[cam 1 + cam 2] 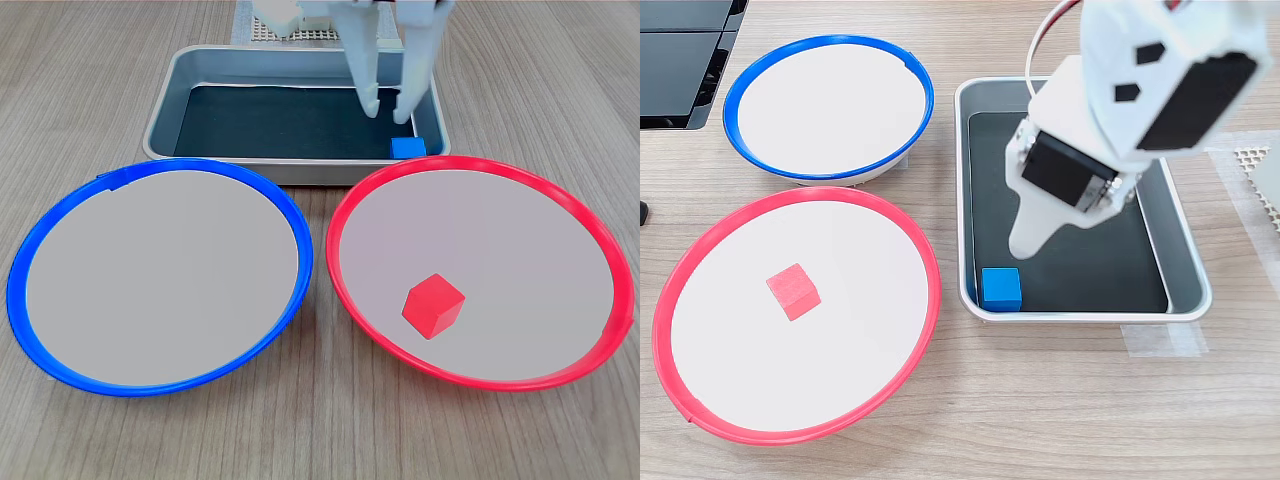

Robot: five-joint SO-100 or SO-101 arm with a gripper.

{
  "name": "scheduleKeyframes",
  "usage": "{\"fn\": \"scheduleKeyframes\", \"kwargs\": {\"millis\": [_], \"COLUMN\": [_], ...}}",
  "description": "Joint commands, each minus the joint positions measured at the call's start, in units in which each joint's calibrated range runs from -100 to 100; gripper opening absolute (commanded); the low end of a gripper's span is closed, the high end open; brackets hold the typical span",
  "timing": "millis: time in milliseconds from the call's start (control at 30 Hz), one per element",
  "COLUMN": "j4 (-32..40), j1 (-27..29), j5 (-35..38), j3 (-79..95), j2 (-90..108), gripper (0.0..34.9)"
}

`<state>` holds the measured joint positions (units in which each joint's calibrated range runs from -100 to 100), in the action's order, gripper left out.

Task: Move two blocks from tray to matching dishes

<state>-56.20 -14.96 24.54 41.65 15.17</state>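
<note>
Two dishes sit side by side on the wooden table [90, 90], with the tray [165, 110] just behind them in the first exterior view. That tray, a grey metal pan with a dark bottom, holds one thing only: the blue block [404, 148], tucked into the near corner on the first exterior view's right, against the wall nearest the red dish; in the second exterior view it lies in the tray's lower left corner [1000, 288]. The red dish [345, 215] carries the red block [434, 305], resting on the pale centre a little toward the camera and toward the first exterior view's left of middle, clear of the rim. The blue dish [35, 250] has only its pale centre showing. In both exterior views the rims of the two dishes come close without clearly touching. The white gripper [388, 105] hangs over the tray's right end in the first exterior view, its two fingers apart with a clear gap between them, tips pointing down just above and behind the blue block, gripping nothing. In the second exterior view the arm's body hides much of the tray bottom, and one finger [1032, 232] points down near the blue block.
</note>
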Motion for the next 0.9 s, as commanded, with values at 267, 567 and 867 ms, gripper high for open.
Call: {"fn": "scheduleKeyframes", "kwargs": {"millis": [267, 567, 867], "j4": [-0.05, 2.92, 3.99], "j1": [0.04, 1.73, 0.98], "j5": [-7.67, -9.28, -9.08], "j3": [-1.46, -3.92, -4.83], "j2": [0.65, -4.04, -7.03], "gripper": [14.0, 14.1, 14.1]}}
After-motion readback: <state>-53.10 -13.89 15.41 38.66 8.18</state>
